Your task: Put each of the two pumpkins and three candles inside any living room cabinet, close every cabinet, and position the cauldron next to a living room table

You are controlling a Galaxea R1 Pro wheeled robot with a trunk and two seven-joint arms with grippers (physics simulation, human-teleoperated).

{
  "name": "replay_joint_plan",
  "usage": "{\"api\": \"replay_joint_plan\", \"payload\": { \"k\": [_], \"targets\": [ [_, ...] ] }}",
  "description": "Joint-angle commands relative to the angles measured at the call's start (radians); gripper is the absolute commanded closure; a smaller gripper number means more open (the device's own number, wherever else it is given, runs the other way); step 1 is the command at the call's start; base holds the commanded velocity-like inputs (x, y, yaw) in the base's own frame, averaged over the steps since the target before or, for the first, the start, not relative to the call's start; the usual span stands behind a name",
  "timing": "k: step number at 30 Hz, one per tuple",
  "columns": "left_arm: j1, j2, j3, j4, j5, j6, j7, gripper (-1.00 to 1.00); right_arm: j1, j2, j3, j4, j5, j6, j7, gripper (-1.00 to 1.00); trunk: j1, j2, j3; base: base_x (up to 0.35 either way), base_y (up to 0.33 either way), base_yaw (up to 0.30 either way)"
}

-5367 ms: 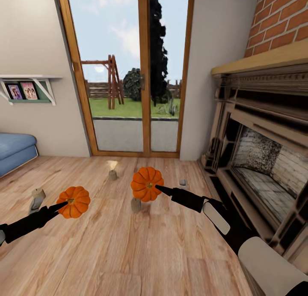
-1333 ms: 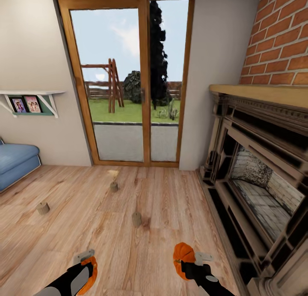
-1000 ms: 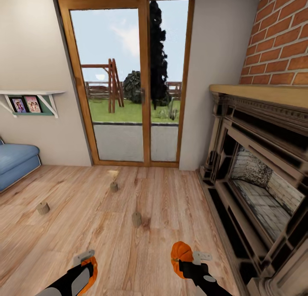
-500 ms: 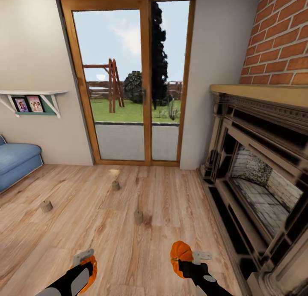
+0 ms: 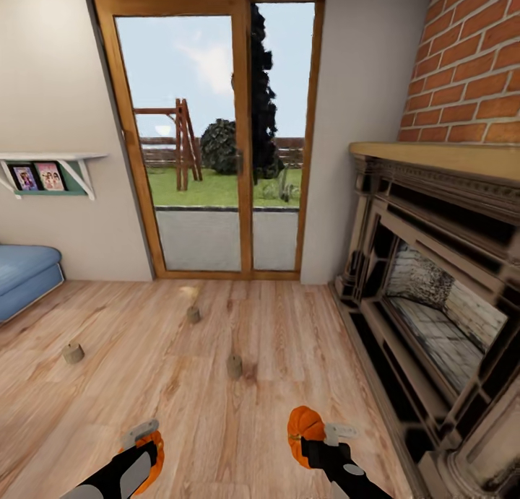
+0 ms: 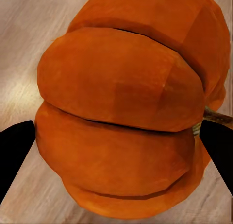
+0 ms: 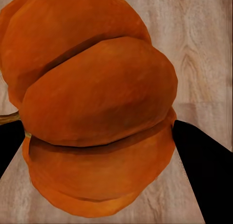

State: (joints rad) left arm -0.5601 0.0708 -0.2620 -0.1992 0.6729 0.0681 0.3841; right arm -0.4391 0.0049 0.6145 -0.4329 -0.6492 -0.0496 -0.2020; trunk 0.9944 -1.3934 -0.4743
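Since 5.4 s ago both arms have pulled back low and close to the body, and the view has backed off and tilted; over the last half second the whole picture has slid a bit, so that's camera or base motion, not the things moving. Left gripper [image 5: 148,448] is pinching the left pumpkin [image 5: 153,452], fingers clamped on either flank in the left wrist view [image 6: 121,112]. Right gripper [image 5: 309,441] is likewise pinching the right pumpkin [image 5: 304,427], which bulges between the dark fingers in the right wrist view [image 7: 97,107]. Both pumpkins are carried low over the wood floor [image 5: 303,354], not resting on it. Three candles are left on the floor ahead: the near candle [image 5: 234,366] roughly centred between the arms, the far candle [image 5: 193,315] toward the glass door [image 5: 209,138], the left candle [image 5: 72,353] off toward the blue sofa [image 5: 22,275]. Fireplace [image 5: 433,297] on the right. No cabinet ahead, so my read is that the key relation is heading: the cabinet lies somewhere off this view, and the base has to turn before either pumpkin can go in. Both hands are full, so the candles wait.
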Motion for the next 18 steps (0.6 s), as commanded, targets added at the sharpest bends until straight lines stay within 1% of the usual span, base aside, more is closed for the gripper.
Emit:
{"api": "replay_joint_plan", "payload": {
  "k": [1, 4, 6, 12, 16, 18],
  "targets": [
    [0.0, 0.001, -0.009, -0.003, 0.004, 0.007, 0.007, 1.0, -0.001, 0.0, 0.008, 0.0, -0.01, -0.005, -0.006, 1.0, 0.0, -0.001, -0.001, 0.0, 0.007, -0.267],
    [0.0, 0.0, -0.009, -0.003, 0.004, 0.007, 0.007, 1.0, -0.001, 0.0, 0.008, 0.0, -0.01, -0.006, -0.005, 1.0, 0.0, -0.001, -0.002, 0.0, 0.003, -0.255],
    [0.0, 0.001, -0.009, -0.003, 0.004, 0.007, 0.007, 1.0, -0.001, 0.0, 0.008, 0.0, -0.01, -0.006, -0.006, 1.0, 0.0, -0.001, -0.002, 0.0, 0.039, -0.117],
    [0.0, 0.0, -0.009, -0.003, 0.004, 0.007, 0.007, 1.0, -0.001, 0.0, 0.008, 0.001, -0.011, -0.006, -0.005, 1.0, 0.0, -0.001, -0.002, -0.001, 0.26, -0.007],
    [0.0, 0.0, -0.009, -0.003, 0.004, 0.007, 0.007, 1.0, -0.001, 0.0, 0.008, 0.002, -0.011, -0.006, -0.005, 1.0, 0.0, -0.001, -0.002, -0.053, 0.276, 0.0],
    [0.0, 0.0, -0.009, -0.004, 0.004, 0.007, 0.007, 1.0, -0.001, 0.0, 0.008, 0.002, -0.011, -0.007, -0.005, 1.0, 0.0, -0.001, -0.002, -0.045, 0.149, 0.0]
  ]
}}
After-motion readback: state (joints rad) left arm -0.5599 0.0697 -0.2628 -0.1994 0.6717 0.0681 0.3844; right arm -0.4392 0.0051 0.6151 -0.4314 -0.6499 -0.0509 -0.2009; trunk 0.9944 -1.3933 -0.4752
